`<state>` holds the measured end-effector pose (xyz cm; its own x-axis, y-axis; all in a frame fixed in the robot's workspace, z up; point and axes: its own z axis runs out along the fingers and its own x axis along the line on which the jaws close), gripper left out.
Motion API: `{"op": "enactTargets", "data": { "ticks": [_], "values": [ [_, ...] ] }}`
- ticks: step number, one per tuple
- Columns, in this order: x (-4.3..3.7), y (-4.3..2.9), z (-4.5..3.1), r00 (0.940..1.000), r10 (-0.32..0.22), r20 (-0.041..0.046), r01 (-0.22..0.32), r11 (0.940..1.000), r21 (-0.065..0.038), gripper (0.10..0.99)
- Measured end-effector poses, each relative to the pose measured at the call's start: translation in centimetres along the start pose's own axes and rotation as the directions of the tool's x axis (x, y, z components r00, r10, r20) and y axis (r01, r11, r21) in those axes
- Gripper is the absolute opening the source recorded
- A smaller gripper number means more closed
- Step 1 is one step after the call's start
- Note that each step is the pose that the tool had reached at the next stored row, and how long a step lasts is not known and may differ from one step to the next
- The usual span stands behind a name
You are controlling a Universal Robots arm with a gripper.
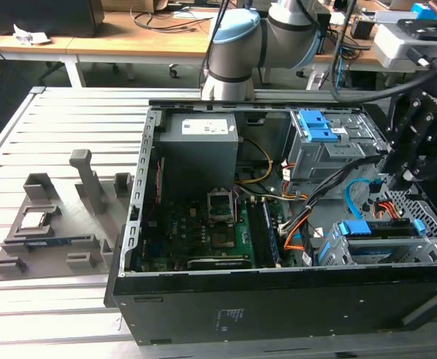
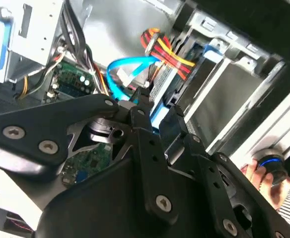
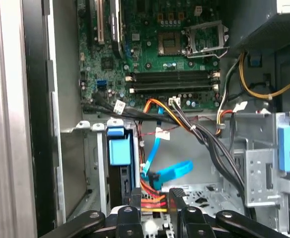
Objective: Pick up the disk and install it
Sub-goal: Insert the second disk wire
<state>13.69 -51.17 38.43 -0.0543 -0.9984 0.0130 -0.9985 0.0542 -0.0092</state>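
Disk [image 1: 376, 230] seated in the drive cage [image 1: 337, 253], blue carrier showing; gripper [image 3: 152, 201] just above, jaws narrow, holding nothing.

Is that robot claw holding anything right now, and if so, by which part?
Nothing is held. The gripper hangs open over the computer case, with only cables showing between its fingers. The disk sits in its bay, apart from the gripper.

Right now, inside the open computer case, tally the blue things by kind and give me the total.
Blue latch piece on the grey drive cage: 1
Blue flat cable: 1
Blue carrier frame around the disk, in the lower bay: 1
Total: 3
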Motion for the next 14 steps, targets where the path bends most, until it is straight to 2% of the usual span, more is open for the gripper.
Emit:
{"op": "enactTargets", "data": {
  "ticks": [1, 2, 4, 8, 9, 10, 12, 14],
  "values": [
    [0.03, 0.53, 0.34, 1.0000, -0.005, 0.0001, 0.005, 1.0000, 0.000, 0.361],
    [0.05, 0.70, 0.63, 0.9999, -0.016, 0.0002, 0.016, 0.9999, 0.000, 0.361],
    [0.07, 0.86, 0.94, 0.9994, -0.033, 0.0001, 0.033, 0.9994, 0.000, 0.361],
    [0.08, 0.93, 0.99, 0.9993, -0.038, 0.0002, 0.038, 0.9993, 0.000, 0.361],
    [0.08, 0.93, 0.99, 0.9993, -0.038, 0.0002, 0.038, 0.9993, 0.000, 0.282],
    [0.08, 0.92, 0.99, 0.9993, -0.038, 0.0002, 0.038, 0.9993, 0.000, 0.282],
    [0.08, 0.92, 0.99, 0.9993, -0.038, 0.0003, 0.038, 0.9993, 0.000, 0.165],
    [0.08, 0.92, 0.99, 0.9993, -0.038, 0.0003, 0.038, 0.9993, 0.000, 0.161]
  ]
}}
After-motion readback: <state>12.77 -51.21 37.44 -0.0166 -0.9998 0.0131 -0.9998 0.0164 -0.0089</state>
